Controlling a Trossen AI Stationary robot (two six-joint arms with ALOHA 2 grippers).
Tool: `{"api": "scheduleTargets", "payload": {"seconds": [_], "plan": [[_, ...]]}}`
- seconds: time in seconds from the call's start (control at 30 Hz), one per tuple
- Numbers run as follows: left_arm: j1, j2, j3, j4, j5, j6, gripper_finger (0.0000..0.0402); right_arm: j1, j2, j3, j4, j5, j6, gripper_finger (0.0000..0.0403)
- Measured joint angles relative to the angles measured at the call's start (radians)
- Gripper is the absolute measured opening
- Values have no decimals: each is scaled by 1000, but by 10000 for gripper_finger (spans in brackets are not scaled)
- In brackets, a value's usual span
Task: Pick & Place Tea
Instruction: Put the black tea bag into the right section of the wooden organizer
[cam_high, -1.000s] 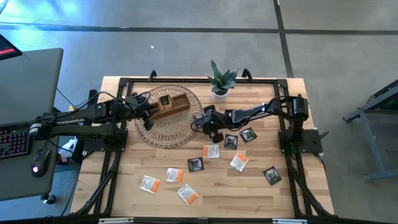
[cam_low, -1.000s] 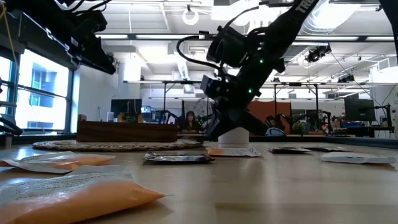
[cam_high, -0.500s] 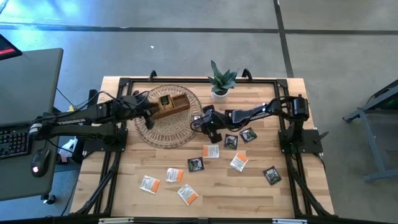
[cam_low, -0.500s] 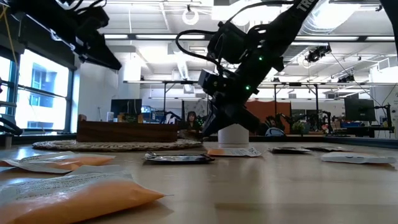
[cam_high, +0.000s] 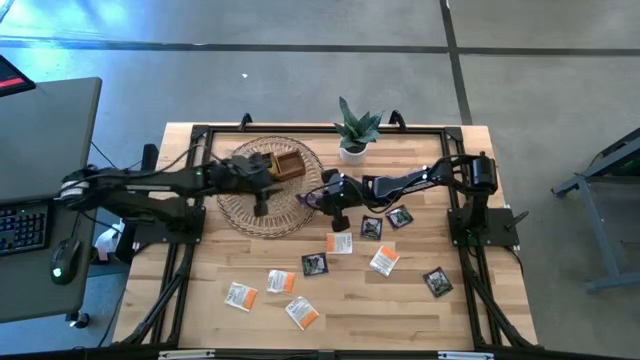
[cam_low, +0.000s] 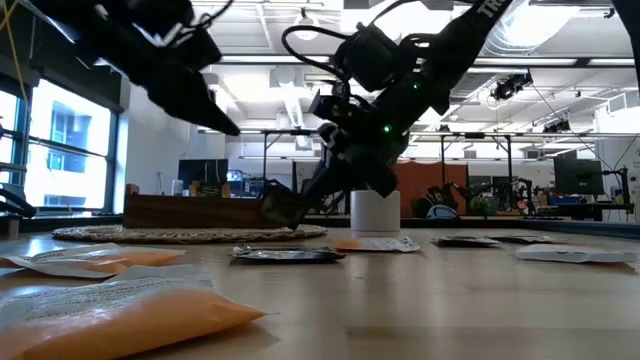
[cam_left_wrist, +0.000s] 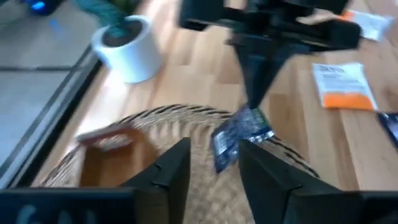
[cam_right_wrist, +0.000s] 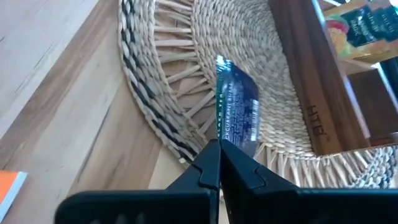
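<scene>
Tea sachets lie scattered across the wooden table (cam_high: 440, 320), orange-and-white ones (cam_high: 240, 296) toward the near edge and dark ones (cam_high: 437, 282) among them, well apart from the woven mat. The round woven mat (cam_high: 235, 210) sits at the far left-centre of the table, and the brown wooden tray (cam_high: 287, 163) rests on it with a sachet inside one compartment. A small potted plant (cam_high: 353, 130) stands to the right of the mat, near the far edge.

The left arm reaches over the mat, its left gripper (cam_high: 262, 196) hovering above the weave beside the tray; in the left wrist view its fingers (cam_left_wrist: 168, 171) stand a moderate gap apart with nothing between them.

The right arm stretches across from the right side, and the right gripper (cam_high: 322, 197) hangs at the mat's right rim. Its fingers (cam_right_wrist: 208, 165) are pressed together on the lower edge of one dark sachet (cam_right_wrist: 236, 109), which stands tilted in the air above the mat's edge, clear of the weave, close to the tray's wall.
</scene>
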Motion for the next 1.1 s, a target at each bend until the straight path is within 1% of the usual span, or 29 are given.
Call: {"api": "scheduleTargets", "payload": {"seconds": [0.13,0.23,0.33,0.43,0.57,0.63,0.7,0.8,1.1], "plan": [[-1,145,0,107,97,37,181,0,0,0,-5,0,3,1],[-13,233,1,178,107,44,210,0,0,0,0,3,3,0],[-38,296,1,225,104,85,224,0,0,0,1,13,3,0],[-70,355,1,278,59,96,227,-5,0,0,12,14,3,0],[-94,403,1,342,-53,96,227,-9,0,0,42,11,3,0],[-94,409,1,359,-62,96,226,-10,0,0,53,11,3,0],[-92,412,2,370,-67,96,218,-10,0,1,60,10,3,0],[-92,412,2,369,-93,96,189,-10,0,1,61,10,3,0],[-92,412,2,362,-99,92,54,-10,-1,1,127,14,2,0]]}}
